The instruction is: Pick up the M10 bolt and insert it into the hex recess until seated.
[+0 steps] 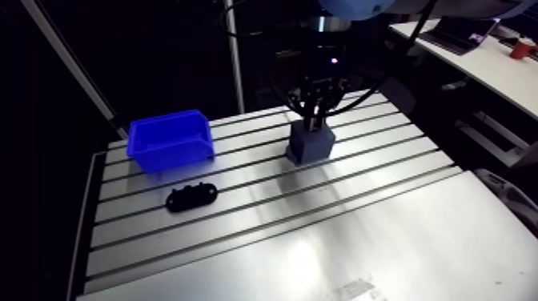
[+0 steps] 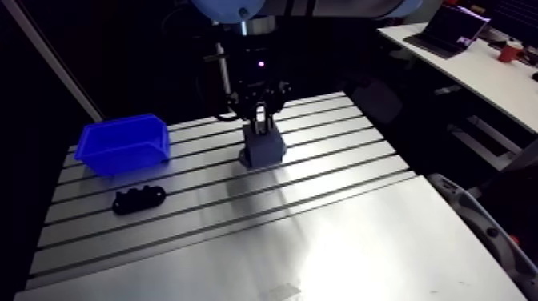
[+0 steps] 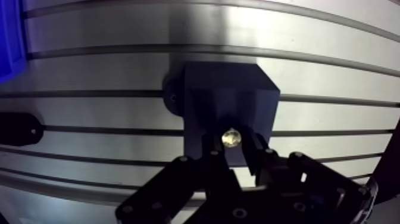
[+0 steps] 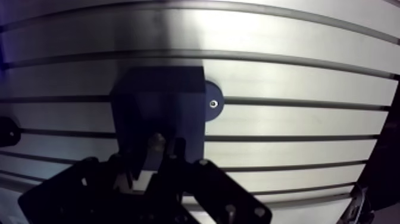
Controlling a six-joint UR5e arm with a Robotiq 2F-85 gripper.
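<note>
Currently the two fingers (image 3: 259, 156) of the gripper (image 3: 233, 149) stand close together, pinching the M10 bolt (image 3: 231, 137) between their tips. Only the bolt's bright round end shows in the wrist view, and the shank is hidden by the fingers. The jaws are narrow, with no gap visible on either side of the bolt.

- Bolt sits directly over the dark blue block (image 3: 229, 101), against the block's near side as the wrist view shows it.
- Hex recess itself is not visible, as fingers and bolt cover that spot. Cannot tell whether the bolt is in the recess or only above it.
- Block has a rounded flange (image 4: 213, 103) at its base on each of two opposite sides, with a small screw head in it, lying flat on the table.
- In the arm view the gripper comes straight down onto the top of the block, fingertips at or just above its upper face.
- Block stands upright on the slotted aluminium table (image 1: 360, 216), across several of the slots.
- Blue bin (image 1: 170, 140) sits well apart from the block, near the table's far side edge, open side up. Contents not visible.
- Black flat part (image 1: 192, 196) lies on the table in front of the bin, apart from both bin and block.
</note>
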